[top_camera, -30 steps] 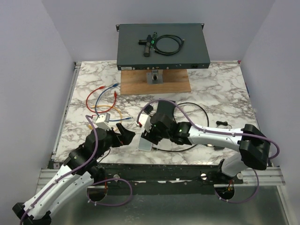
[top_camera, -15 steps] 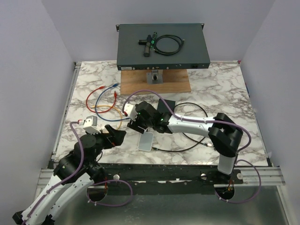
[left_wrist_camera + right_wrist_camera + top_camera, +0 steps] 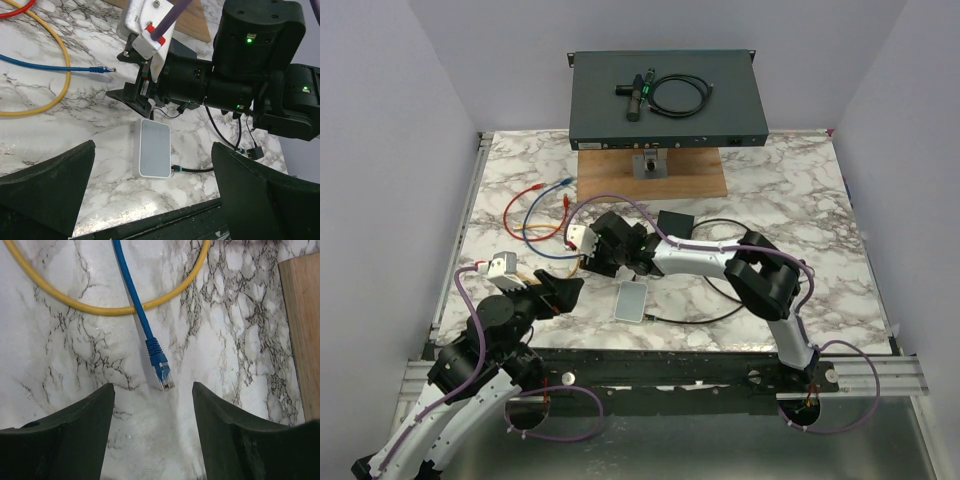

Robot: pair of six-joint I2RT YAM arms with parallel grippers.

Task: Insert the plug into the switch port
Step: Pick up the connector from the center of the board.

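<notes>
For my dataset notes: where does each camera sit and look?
Top external: above and behind, looking down on the table; left arm, right arm show.
Left wrist: faces the white box and right arm; left gripper frames it.
Right wrist: down at the blue plug; right gripper frames it.
Both wrist views share the blue plug and yellow cable.

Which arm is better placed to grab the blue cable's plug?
Right. The right hand, open, straddles the blue network cable's clear plug from above; the left hand, also open, sits nearer the table's front edge.
</notes>
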